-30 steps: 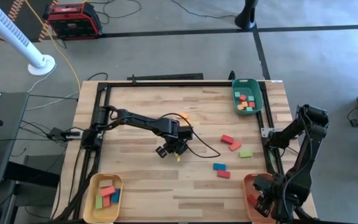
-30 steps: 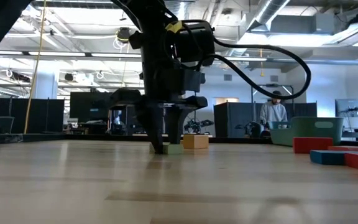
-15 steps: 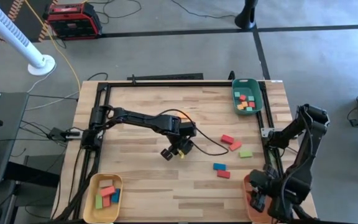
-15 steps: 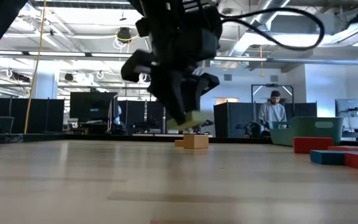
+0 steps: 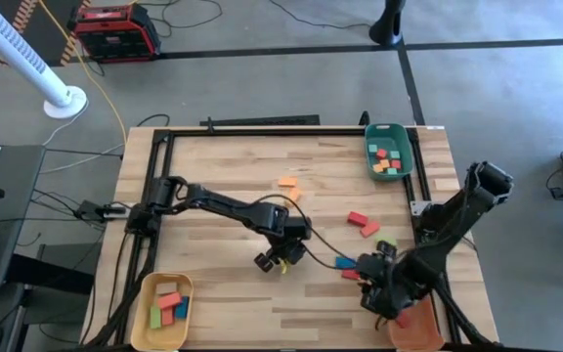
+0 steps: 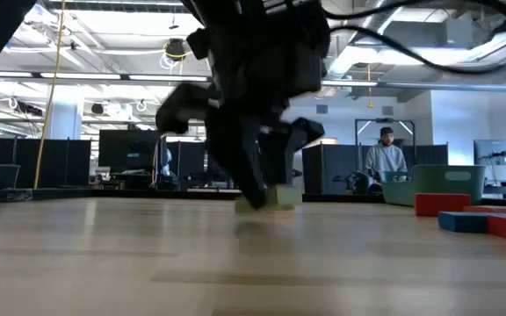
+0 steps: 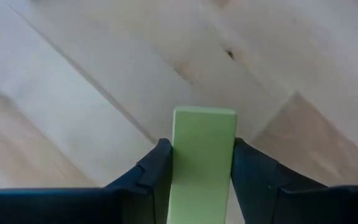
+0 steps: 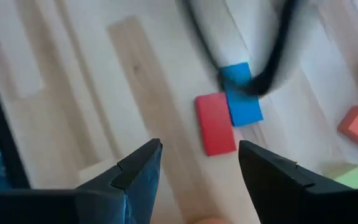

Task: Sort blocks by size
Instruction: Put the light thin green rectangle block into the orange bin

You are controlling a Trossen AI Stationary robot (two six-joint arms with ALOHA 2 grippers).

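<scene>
Mid-sort on the wooden surface [image 5: 213, 156]: the left end effector [image 5: 280, 256] hangs above the middle of the boards, clenched on a pale green block [image 7: 201, 163] whose long axis runs straight out between the two fingers [image 7: 151, 177]. The yellow tray [image 5: 148, 293], already holding other long pieces, lies toward the near left corner, well apart from the carried bar, so the delivery likely turns on swinging the left arm back that way. The right end effector [image 8: 197, 174] hovers with its fingers spread and nothing between them, looking down on a red block [image 8: 215, 123] and a blue block [image 8: 241, 99] lying side by side and touching, long axes roughly parallel; a dark cable crosses the blue one. This pair sits nearer the right arm, with the orange tray [image 5: 420, 328] just beside it.
</scene>
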